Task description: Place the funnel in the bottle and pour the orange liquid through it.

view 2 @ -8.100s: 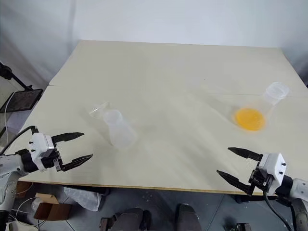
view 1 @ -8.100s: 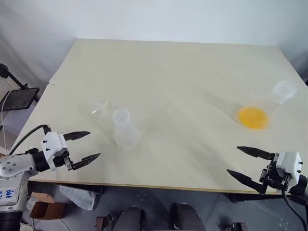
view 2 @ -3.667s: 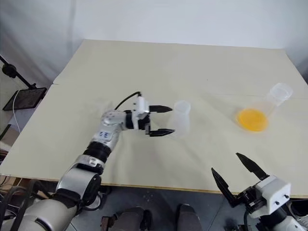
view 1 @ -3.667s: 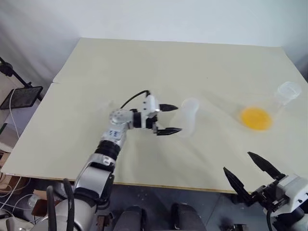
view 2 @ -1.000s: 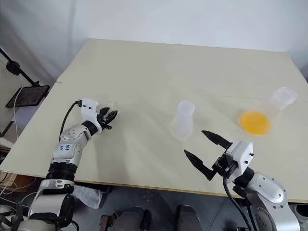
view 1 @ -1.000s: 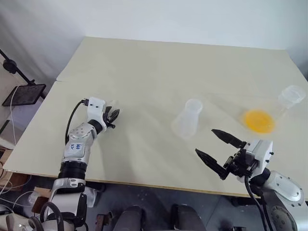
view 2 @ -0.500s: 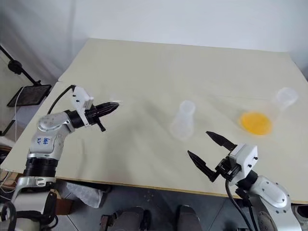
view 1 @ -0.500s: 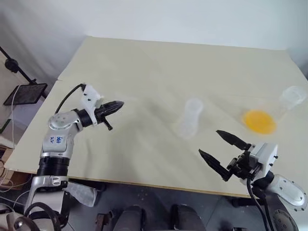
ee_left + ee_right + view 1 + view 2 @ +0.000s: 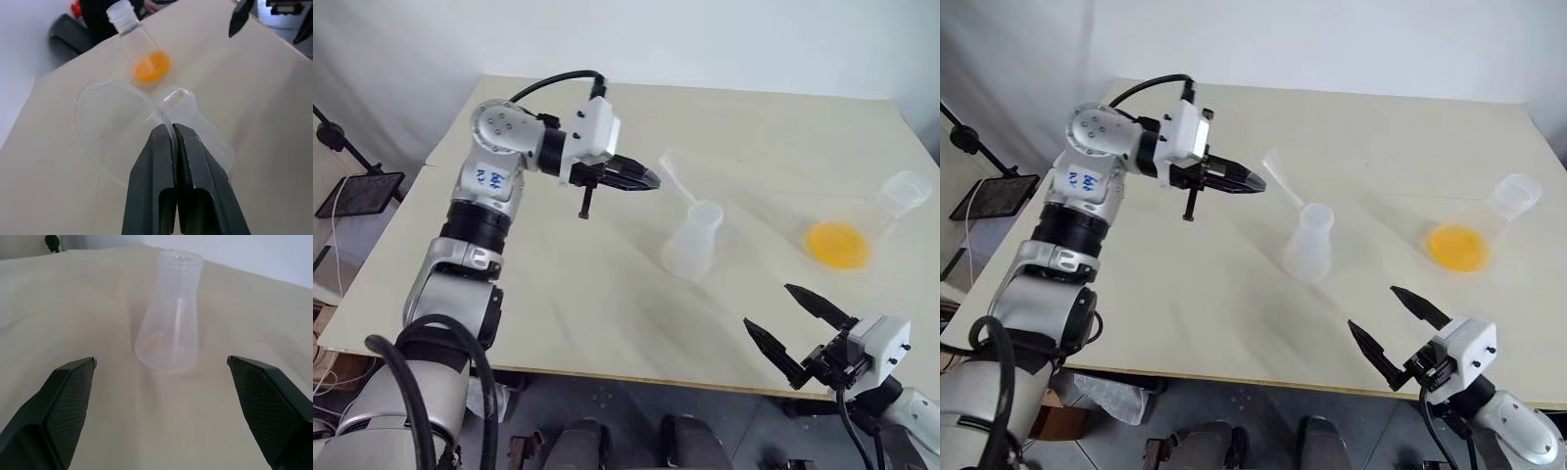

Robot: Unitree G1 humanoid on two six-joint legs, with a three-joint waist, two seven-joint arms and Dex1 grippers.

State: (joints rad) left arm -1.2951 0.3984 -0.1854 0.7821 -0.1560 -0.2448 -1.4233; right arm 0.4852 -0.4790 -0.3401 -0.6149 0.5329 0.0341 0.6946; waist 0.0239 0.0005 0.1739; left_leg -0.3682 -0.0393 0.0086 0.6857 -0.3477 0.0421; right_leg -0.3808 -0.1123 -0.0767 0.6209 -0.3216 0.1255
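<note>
Funnel (image 9: 674, 179) pinched at rim by L gripper (image 9: 646, 182), airborne just beside bottle (image 9: 693, 243) neck, mid-table. R gripper (image 9: 798, 323) spread wide, empty. Risk: thin rim grip slips; spout may miss neck, tip bottle.

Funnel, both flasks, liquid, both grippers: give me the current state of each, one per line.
Funnel: pinched at its rim by the left gripper, held in the air beside the bottle's neck, not yet seated.
Bottle: upright on the table, open neck, empty.
Larger flask: upright, uncapped, untouched.
Orange liquid: shallow pool in the larger flask.
Left gripper: shut on the funnel.
Right gripper: open, empty, low at the table's near edge.
</note>
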